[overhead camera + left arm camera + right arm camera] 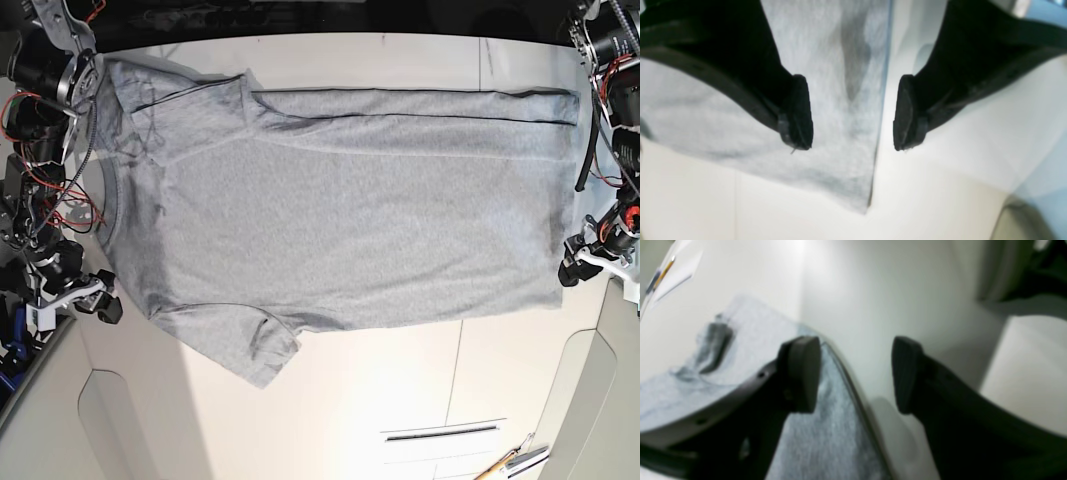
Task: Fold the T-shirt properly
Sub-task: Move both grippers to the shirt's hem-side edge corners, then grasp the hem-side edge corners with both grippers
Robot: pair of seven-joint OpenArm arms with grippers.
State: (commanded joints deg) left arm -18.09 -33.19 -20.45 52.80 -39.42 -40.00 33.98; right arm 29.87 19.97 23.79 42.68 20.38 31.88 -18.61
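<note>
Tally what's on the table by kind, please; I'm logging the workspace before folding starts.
T-shirt, grey, spread flat: 1
Grippers, both open, at the shirt's edges: 2 (left gripper, right gripper)
Pencil near the front edge: 1
White table: 1
Total: 5

The T-shirt [350, 230] is showing as soft, matt heather-grey knit cloth, lightly creased, lying on a smooth white table [400, 400] with a faint sheen; the gripper pads [796, 113] are looking like matt black rubber
</note>
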